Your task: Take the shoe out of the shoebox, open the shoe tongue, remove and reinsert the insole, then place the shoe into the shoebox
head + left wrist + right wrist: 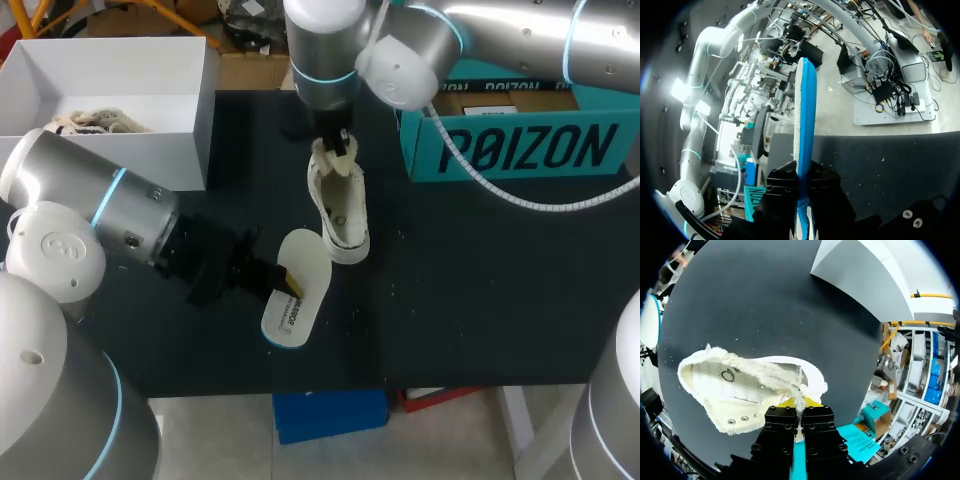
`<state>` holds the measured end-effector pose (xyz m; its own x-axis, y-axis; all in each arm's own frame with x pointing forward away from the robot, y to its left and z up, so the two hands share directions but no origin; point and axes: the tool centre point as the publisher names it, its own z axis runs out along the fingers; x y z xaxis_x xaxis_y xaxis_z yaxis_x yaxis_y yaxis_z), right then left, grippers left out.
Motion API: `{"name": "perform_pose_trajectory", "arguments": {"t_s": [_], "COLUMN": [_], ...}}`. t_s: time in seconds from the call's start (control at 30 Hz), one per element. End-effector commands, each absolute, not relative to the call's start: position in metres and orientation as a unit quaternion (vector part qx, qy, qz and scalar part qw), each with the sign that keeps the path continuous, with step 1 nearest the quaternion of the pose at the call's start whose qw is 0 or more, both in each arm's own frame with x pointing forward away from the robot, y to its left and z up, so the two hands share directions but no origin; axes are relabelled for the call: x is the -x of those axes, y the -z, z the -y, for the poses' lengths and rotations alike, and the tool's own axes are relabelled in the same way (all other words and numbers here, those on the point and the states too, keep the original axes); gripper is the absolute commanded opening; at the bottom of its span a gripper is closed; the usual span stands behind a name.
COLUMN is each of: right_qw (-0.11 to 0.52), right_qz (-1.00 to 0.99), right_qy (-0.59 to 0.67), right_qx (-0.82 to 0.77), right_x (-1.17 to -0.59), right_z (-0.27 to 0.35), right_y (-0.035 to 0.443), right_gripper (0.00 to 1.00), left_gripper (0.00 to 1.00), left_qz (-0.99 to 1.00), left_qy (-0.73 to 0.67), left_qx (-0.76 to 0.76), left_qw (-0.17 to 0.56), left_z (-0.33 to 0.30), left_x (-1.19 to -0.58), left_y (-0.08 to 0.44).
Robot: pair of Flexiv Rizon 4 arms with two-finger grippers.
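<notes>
A white canvas shoe lies on the black table, heel toward the front. My right gripper is shut on the frayed tongue of the shoe, pinched between its yellow tips. The white insole with a blue underside hangs just in front of the shoe's heel, and my left gripper is shut on its edge. In the left wrist view the insole stands edge-on between the fingers. The white shoebox stands at the back left with another shoe inside.
A teal box lid stands at the back right of the table. The table's front edge runs just below the insole, with a blue object under it. Bare black tabletop lies to the right of the shoe.
</notes>
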<state>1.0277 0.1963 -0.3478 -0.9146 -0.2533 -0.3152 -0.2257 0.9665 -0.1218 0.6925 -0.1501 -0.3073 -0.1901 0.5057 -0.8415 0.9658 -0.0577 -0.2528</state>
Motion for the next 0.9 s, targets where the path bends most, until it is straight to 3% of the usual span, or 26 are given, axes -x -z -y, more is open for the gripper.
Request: {"name": "perform_pose_trajectory", "arguments": {"t_s": [0.03,0.77,0.8,0.83,0.87,0.9], "right_qw": [0.149,0.108,0.109,0.114,0.119,0.123], "right_qz": [-0.980,-0.983,-0.983,-0.983,-0.983,-0.983], "right_qy": [0.044,0.035,0.035,0.037,0.039,0.039], "right_qx": [0.127,0.146,0.144,0.137,0.134,0.129], "right_x": [-1.035,-1.031,-1.032,-1.033,-1.033,-1.033], "right_z": [-0.202,-0.209,-0.208,-0.205,-0.202,-0.199], "right_y": [0.359,0.383,0.381,0.377,0.373,0.369], "right_gripper": [0.00,0.00,0.16,0.71,1.00,1.00], "left_gripper": [0.00,0.00,0.00,0.00,0.00,0.00], "left_qz": [-0.635,-0.635,-0.635,-0.635,-0.635,-0.635], "left_qy": [0.437,0.437,0.437,0.437,0.437,0.437], "left_qx": [-0.581,-0.581,-0.581,-0.581,-0.581,-0.581], "left_qw": [0.262,0.262,0.262,0.262,0.262,0.262], "left_z": [0.150,0.150,0.150,0.150,0.150,0.150], "left_x": [-0.692,-0.692,-0.692,-0.692,-0.692,-0.692], "left_y": [0.307,0.307,0.307,0.307,0.307,0.307]}}
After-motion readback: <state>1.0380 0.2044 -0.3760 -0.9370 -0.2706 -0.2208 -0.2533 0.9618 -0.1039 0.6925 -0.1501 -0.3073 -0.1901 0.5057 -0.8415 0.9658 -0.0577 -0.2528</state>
